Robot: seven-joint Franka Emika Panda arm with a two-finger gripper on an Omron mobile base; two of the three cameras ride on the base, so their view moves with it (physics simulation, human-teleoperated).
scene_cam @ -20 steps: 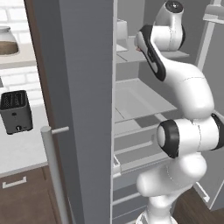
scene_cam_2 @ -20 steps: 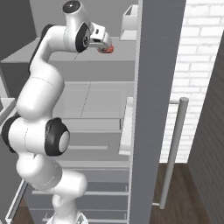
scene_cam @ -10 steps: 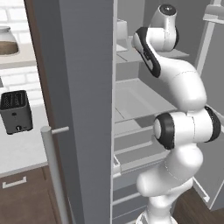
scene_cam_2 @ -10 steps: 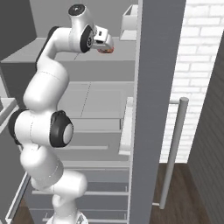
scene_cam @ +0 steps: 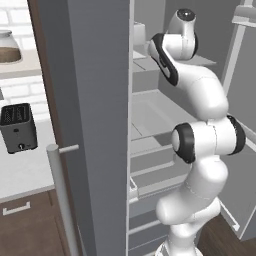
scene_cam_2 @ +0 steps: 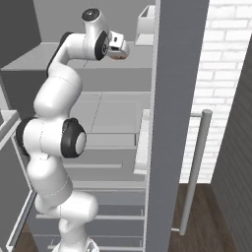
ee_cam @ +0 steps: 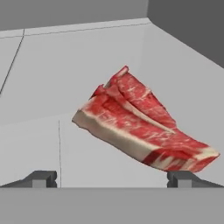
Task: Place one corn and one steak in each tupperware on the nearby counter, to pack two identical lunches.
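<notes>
A flat red steak [ee_cam: 142, 127] with white marbling and a pale fat edge lies on a light grey fridge shelf [ee_cam: 39, 83], close in front of my hand. My gripper [ee_cam: 113, 178] is open, its two dark fingertips [ee_cam: 41, 177] standing wide apart just short of the meat, nothing between them. In the right base view the gripper [scene_cam_2: 119, 50] reaches into the upper fridge, the steak [scene_cam_2: 116, 57] a red patch beneath it. The counter [scene_cam: 20, 170] is the pale top at the left. The corn and the tupperware are out of view.
The open grey fridge door [scene_cam: 95, 125] with its bar handle [scene_cam: 62, 200] stands between the arm and the counter. A black toaster [scene_cam: 19, 129] and a glass jar [scene_cam: 7, 47] sit at the left. A white box [scene_cam_2: 146, 24] is on the top shelf. A second door [scene_cam_2: 172, 123] is on the right.
The arm has stretched further up and into the fridge, bringing the hand slightly closer to the steak. The gripper has stayed open.
</notes>
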